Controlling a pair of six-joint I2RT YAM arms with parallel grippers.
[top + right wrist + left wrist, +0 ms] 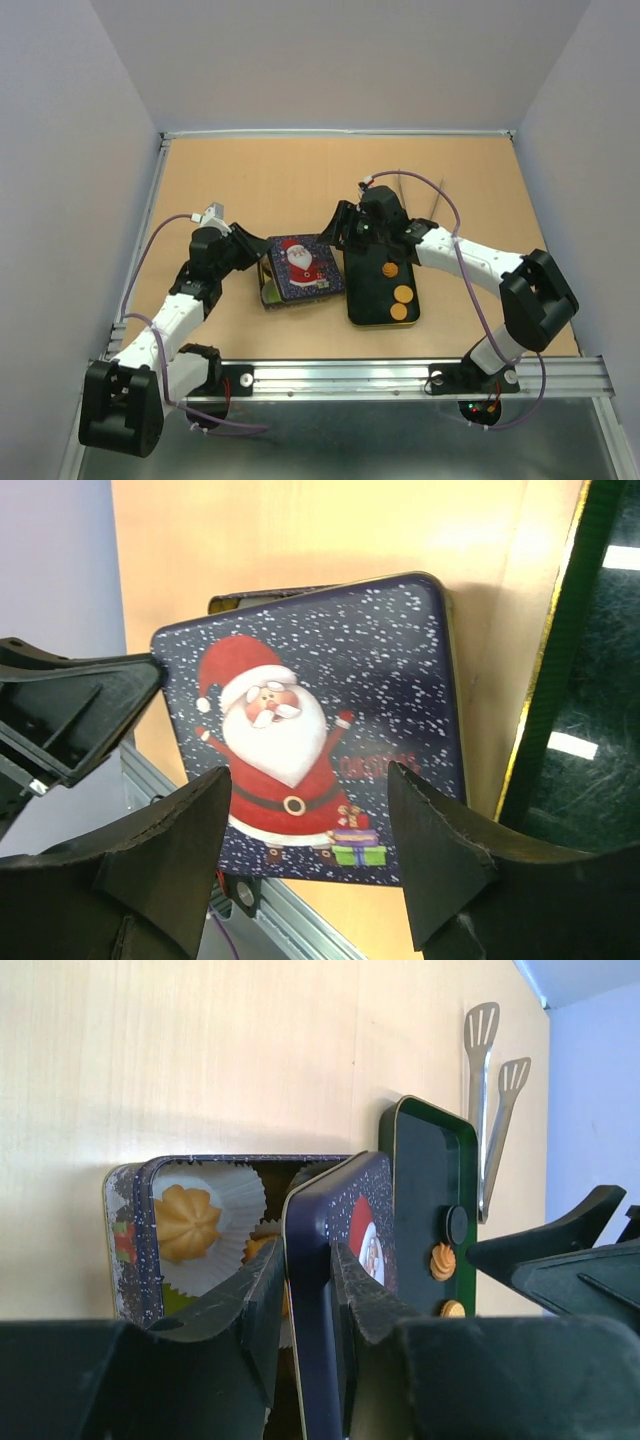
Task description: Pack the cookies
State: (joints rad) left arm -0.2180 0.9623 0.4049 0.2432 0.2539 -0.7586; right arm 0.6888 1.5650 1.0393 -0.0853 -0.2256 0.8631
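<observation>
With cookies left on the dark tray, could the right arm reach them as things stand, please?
Probably yes: the cookies lie uncovered on the tray, close by the right gripper, which stands open and empty.

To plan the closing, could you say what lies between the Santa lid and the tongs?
The dark tray with loose cookies separates Santa lid and tongs; the left wrist view shows it.

Lid [303, 266] partly over tin [267, 287]; tray [368, 292] right; cookies [404, 294] on tray
</observation>
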